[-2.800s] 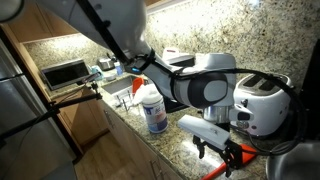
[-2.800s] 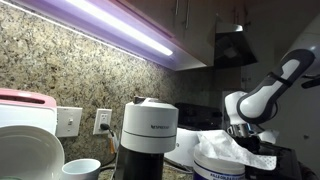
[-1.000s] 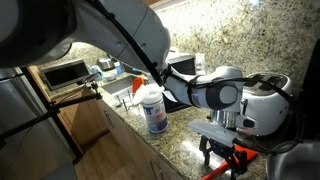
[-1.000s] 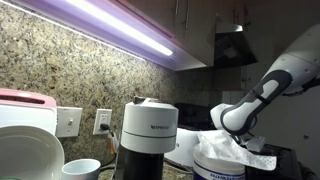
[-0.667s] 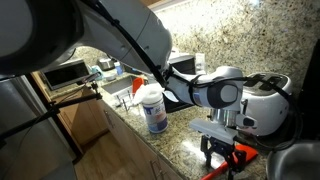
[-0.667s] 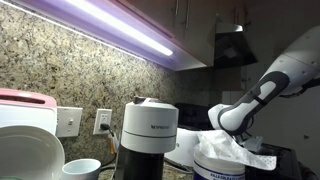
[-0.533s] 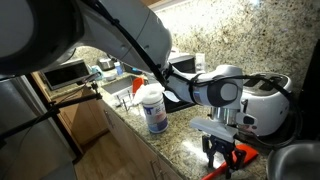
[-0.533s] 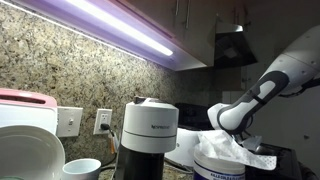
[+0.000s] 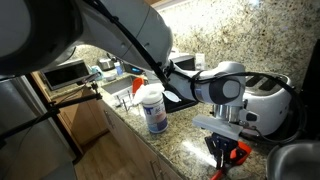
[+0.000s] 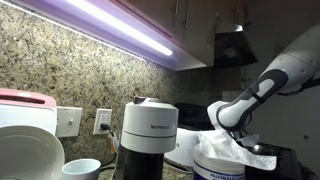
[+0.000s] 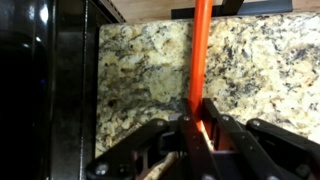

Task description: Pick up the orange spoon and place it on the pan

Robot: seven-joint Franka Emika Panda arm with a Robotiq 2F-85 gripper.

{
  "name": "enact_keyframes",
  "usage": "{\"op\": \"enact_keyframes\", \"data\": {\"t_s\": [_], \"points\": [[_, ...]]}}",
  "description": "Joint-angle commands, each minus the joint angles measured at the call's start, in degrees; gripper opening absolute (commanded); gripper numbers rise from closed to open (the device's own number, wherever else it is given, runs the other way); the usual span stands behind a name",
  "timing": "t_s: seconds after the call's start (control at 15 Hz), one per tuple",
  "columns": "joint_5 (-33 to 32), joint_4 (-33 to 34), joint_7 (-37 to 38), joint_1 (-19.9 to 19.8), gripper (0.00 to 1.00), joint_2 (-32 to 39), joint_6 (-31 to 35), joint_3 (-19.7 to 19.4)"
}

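The orange spoon (image 11: pixel 201 50) runs as a slim red-orange handle from the top of the wrist view down between my fingers, over speckled granite. My gripper (image 11: pixel 198 125) is shut on the spoon, its black fingers pressed against both sides of the handle. In an exterior view the gripper (image 9: pixel 226 152) points down at the counter in front of the toaster, with the orange spoon (image 9: pixel 236 154) showing between and beside the fingers. Part of the pan (image 9: pixel 296 160) shows as a dark round rim at the lower right corner. In the exterior view behind the coffee machine, the arm (image 10: pixel 240 108) is seen but the fingers are hidden.
A white two-slot toaster (image 9: pixel 268 100) stands right behind the gripper. A white wipes canister (image 9: pixel 154 110) stands on the granite counter (image 9: pixel 180 145) to the left. A black stove edge (image 11: pixel 45 90) fills the left of the wrist view. A coffee machine (image 10: pixel 150 135) blocks much of an exterior view.
The fingers have shut on the spoon's handle; a second ago they stood open around it. The arm has shifted slightly to the right and down.
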Motion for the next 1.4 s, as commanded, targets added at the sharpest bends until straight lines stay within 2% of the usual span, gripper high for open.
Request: {"op": "enact_keyframes", "data": {"t_s": [0.0, 0.33, 0.47, 0.67, 0.73, 0.93, 1.0, 1.07, 1.27, 1.33], "points": [[0.69, -0.03, -3.01, -1.02, 0.04, -1.21, -1.31, 1.06], [0.8, 0.04, -4.43, -1.31, 0.04, -1.18, -1.49, 1.29], [0.69, 0.16, -4.61, -1.23, 0.42, -0.99, -2.37, 1.25], [0.66, -0.96, -5.3, -1.44, 0.62, -1.31, -1.75, 1.26], [0.8, -2.25, -5.77, -1.71, 0.71, -1.9, 0.24, 1.53], [1.72, -8.17, -8.54, -3.36, 0.93, -3.87, 13.36, 2.85], [2.68, -9.89, -9.01, -4.21, 0.99, -4.36, 17.74, 3.49], [3.34, -11.73, -9.78, -4.96, 1.0, -5.2, 20.4, 3.82], [5.89, -15.71, -12.44, -7.37, 1.0, -6.5, 28.2, 5.47], [6.49, -16.98, -13.42, -8.01, 1.0, -7.23, 29.01, 6.01]]}}
